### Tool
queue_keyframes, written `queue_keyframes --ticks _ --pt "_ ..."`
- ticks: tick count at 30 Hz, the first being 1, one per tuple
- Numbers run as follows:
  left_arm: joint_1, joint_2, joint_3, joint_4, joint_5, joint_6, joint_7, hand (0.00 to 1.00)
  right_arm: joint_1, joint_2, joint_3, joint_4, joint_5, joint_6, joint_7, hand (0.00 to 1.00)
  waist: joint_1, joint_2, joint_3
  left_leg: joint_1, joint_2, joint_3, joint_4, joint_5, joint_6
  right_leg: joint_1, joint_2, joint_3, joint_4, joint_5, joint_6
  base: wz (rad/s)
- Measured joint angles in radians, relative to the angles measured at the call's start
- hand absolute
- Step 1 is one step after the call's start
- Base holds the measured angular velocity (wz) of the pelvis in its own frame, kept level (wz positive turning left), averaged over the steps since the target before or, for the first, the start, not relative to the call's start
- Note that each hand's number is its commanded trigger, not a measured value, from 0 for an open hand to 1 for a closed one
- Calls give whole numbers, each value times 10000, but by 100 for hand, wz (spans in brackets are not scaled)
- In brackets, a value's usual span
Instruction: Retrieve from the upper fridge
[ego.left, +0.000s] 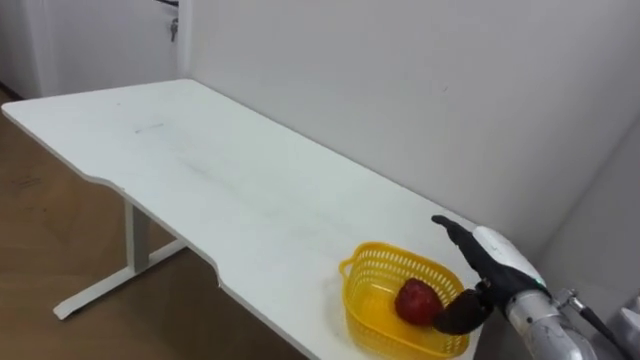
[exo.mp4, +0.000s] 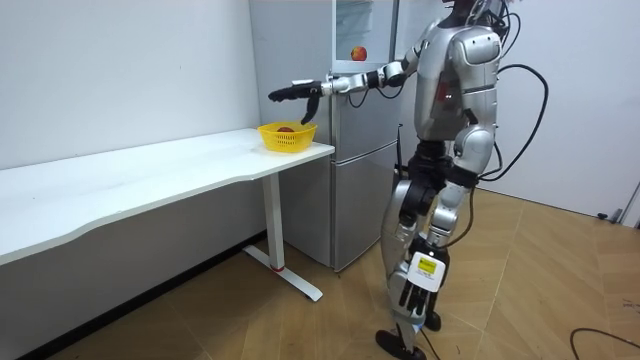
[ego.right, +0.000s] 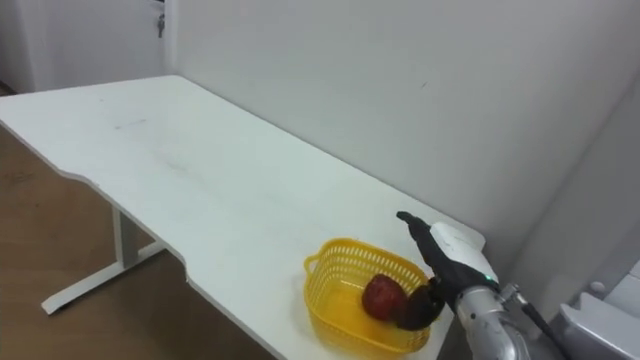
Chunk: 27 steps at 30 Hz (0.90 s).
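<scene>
The robot stood by the fridge, its right arm stretched out over the end of the white surface. The right hand hovered above a yellow basket, fingers straight and spread, thumb pointing down just beside the red apple that lay inside the basket. The left hand hung by its leg

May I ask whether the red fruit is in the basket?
In: the red fruit lies inside the yellow basket, with the right hand open beside it.
</scene>
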Motion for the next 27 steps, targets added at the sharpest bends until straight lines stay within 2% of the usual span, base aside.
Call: queue_keyframes --ticks 4,5,7,12,15,17,19,21,22,23,27 --pt "235 -269 288 -200 105 1 -29 0 22 0 -414 -1293 186 -10 -6 0 -264 135 -11 46 3 76 12 0 1 28 -8 110 0 0 0 -7" --pt "262 -311 293 -200 125 -5 -36 0 22 0 -553 -1699 319 -14 -41 0 -300 182 -36 64 11 123 11 0 1 30 -10 138 1 0 0 -8" --pt "278 -321 292 -200 134 -18 -38 0 23 0 -767 -2263 459 -77 -66 0 -385 266 -42 73 20 162 -16 -1 2 45 -2 214 -1 0 0 -9" --pt "363 -324 296 -198 193 -23 8 0 78 9 -1054 -2959 772 -189 -323 0 -522 318 -85 349 61 379 -171 2 7 148 14 450 21 2 -3 -12" --pt "543 -337 294 -199 214 -22 55 0 702 23 -1444 -4342 798 -196 -436 0 -700 374 -108 352 110 588 -180 -24 42 130 32 542 36 15 -18 -19" --pt "593 -359 296 -195 207 -21 38 0 879 22 -1667 -5175 785 -225 -679 0 -941 490 -152 407 151 780 -146 -39 57 125 55 777 41 23 -30 -21" --pt "654 -397 300 -195 196 -32 40 0 893 25 -1894 -5773 803 -265 -875 0 -1105 633 -148 563 162 907 -186 -37 61 154 70 975 45 29 -41 -28" --pt "740 -457 321 -195 192 -96 58 0 968 32 -2109 -6456 852 -393 -1147 0 -1195 792 -180 746 198 1127 -284 -37 66 180 87 1192 51 42 -60 -35" --pt "784 -494 414 -195 197 -193 59 0 1080 93 -2340 -6923 903 -559 -1276 0 -1318 866 -160 853 213 1224 -347 -37 68 239 97 1304 54 42 -59 -29" --pt "796 -526 437 -196 209 -261 61 0 1247 96 -2503 -7374 895 -699 -1463 0 -1394 916 -174 944 239 1343 -446 -38 70 260 110 1352 54 42 -59 -23" --pt "760 -630 495 -196 245 -477 67 0 2022 139 -3273 -8774 630 -1097 -1983 0 -1807 926 -184 1004 308 1508 -505 -49 75 231 161 1513 58 56 -81 -15"
